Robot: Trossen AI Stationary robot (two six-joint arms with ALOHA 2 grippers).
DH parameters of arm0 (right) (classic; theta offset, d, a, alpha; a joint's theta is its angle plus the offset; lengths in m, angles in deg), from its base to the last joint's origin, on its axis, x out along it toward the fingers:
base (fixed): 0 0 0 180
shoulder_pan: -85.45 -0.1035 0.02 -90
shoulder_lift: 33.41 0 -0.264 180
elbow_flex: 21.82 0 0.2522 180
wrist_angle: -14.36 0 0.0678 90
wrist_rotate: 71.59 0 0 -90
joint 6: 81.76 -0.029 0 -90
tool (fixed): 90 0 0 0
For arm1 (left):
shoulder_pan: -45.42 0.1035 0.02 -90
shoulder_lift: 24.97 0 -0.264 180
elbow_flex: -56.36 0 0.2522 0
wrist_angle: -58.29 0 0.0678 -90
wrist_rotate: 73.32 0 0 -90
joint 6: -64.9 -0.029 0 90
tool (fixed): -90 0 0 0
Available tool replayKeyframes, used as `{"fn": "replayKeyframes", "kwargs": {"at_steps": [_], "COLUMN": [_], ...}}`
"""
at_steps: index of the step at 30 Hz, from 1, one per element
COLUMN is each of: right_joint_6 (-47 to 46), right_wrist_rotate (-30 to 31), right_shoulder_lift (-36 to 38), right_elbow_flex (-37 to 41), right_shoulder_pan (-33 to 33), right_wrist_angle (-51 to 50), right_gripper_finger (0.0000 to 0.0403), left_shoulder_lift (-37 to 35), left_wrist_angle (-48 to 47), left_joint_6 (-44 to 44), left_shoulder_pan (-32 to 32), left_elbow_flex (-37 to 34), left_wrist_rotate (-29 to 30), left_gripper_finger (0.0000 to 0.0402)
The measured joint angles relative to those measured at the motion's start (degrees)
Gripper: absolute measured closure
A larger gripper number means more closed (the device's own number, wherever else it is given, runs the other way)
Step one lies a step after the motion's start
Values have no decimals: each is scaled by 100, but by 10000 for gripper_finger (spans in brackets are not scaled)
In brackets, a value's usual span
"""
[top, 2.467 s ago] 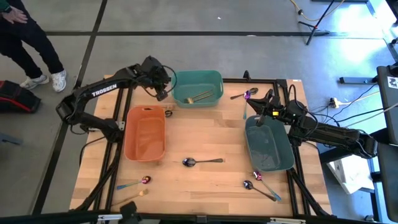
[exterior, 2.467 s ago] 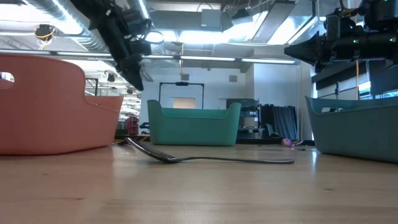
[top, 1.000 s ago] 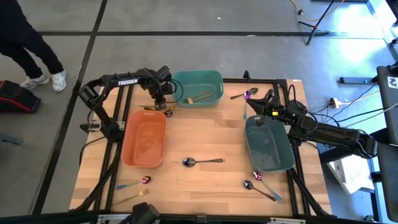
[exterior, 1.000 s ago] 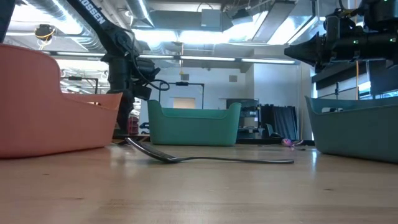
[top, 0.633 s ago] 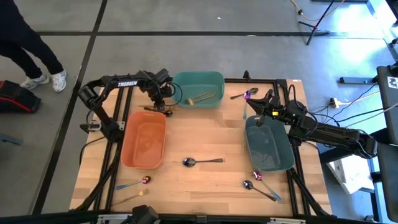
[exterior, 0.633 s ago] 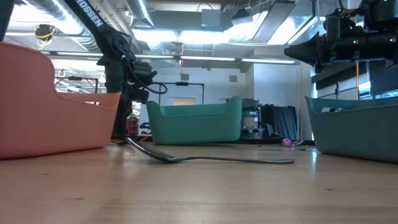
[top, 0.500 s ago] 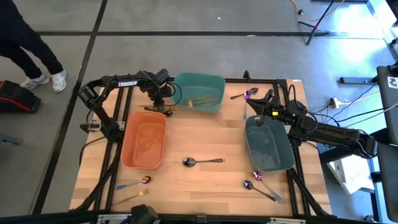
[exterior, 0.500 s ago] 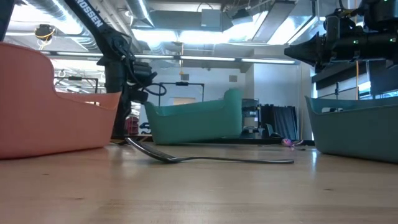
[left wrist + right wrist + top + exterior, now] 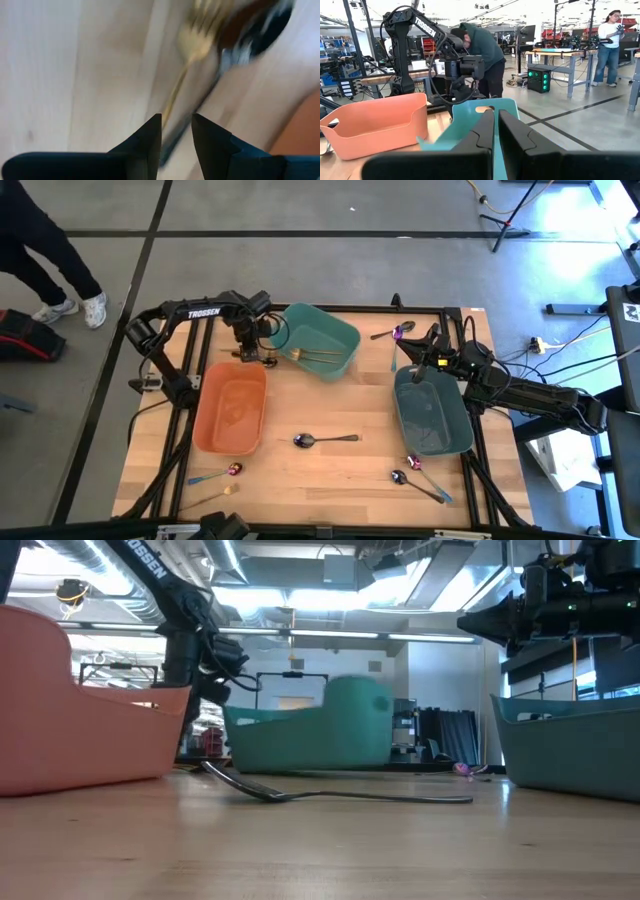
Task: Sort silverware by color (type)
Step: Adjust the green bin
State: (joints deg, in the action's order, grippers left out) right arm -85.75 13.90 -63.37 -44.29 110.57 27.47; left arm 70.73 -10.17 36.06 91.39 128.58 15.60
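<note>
Left gripper [image 9: 254,352] is seen at upper left of the high view, low over the table between the teal bin [image 9: 345,350] and orange bin [image 9: 232,408]; in its wrist view the fingers stand slightly apart above a dark spoon's handle, a gold fork [image 9: 186,60] beside it, nothing clamped. Right gripper [image 9: 418,366], closed and empty, waits above the grey-blue bin [image 9: 433,412] at right. A dark spoon [image 9: 325,440] lies at centre; other silverware is scattered along the lower edge. Risk: the teal bin, askew and touching the arm, may be shoved further or tipped.
</note>
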Motion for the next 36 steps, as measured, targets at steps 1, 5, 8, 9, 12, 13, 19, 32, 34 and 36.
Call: {"fn": "replayKeyframes", "kwargs": {"at_steps": [1, 5, 8, 9, 12, 13, 19, 32, 34, 36], "right_joint_6": [0, 0, 2, 0, 3, 3, 2, -33, 20, 170], "right_wrist_rotate": [-2, -6, -11, -7, 41, 43, 42, -444, -472, -480], "right_shoulder_lift": [0, 0, 0, 0, 1, 0, 0, -2054, -2666, -3264], "right_elbow_flex": [0, 0, 0, 0, 0, 0, 0, -419, -716, -1014], "right_shoulder_pan": [0, 0, 0, 0, 0, 0, 0, -35, -183, -382], "right_wrist_angle": [0, -2, -2, -2, 0, 0, 0, 897, 887, 836], "right_gripper_finger": [384, 384, 384, 384, 384, 384, 384, 384, 384, 384], "left_shoulder_lift": [0, 2, 2, 2, -32, -62, -460, -1027, -1027, -1027], "left_wrist_angle": [-37, 127, 293, 312, 312, 316, 325, 348, 393, 394], "left_joint_6": [13, 18, 17, 18, -8, -8, 18, 322, 322, 322], "left_shoulder_pan": [26, 90, 63, 52, 24, 1, -48, -67, -65, -60], "left_elbow_flex": [-3, -4, -4, -4, -4, -4, 170, 173, 173, 173], "left_wrist_rotate": [24, 3, -27, -29, -56, -59, -98, -465, -464, -455], "left_gripper_finger": [298, 298, 298, 298, 299, 300, 305, 305, 305, 305]}}
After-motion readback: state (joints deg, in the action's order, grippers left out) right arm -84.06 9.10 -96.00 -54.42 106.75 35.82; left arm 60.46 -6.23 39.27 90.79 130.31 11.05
